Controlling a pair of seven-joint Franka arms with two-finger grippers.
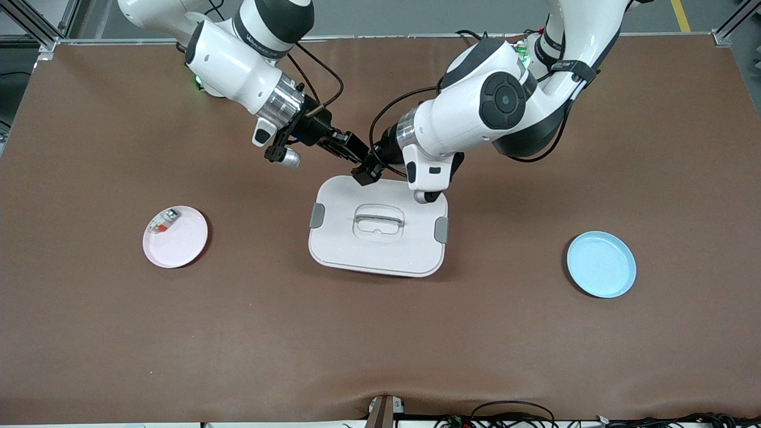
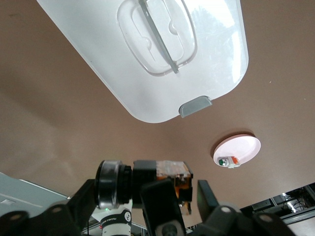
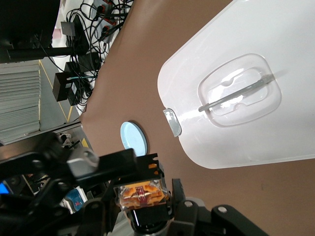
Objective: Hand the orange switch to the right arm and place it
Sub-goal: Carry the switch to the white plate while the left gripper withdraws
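The orange switch (image 3: 142, 194), a tiny black block with a glowing orange face, hangs in the air over the edge of the white lid (image 1: 339, 238) that lies farthest from the front camera. My right gripper (image 1: 351, 148) is shut on it. In the left wrist view the switch (image 2: 173, 169) sits at the end of the right gripper's black body. My left gripper (image 1: 365, 172) meets it from the left arm's end. The left gripper's fingers (image 2: 162, 206) stand apart on either side of the switch, with a gap showing beside one of them.
A pink plate (image 1: 184, 246) toward the right arm's end carries a small white-grey part with an orange-red tab (image 1: 163, 221). A blue plate (image 1: 600, 264) lies toward the left arm's end. The lid has grey clips and a clear handle (image 1: 379, 221).
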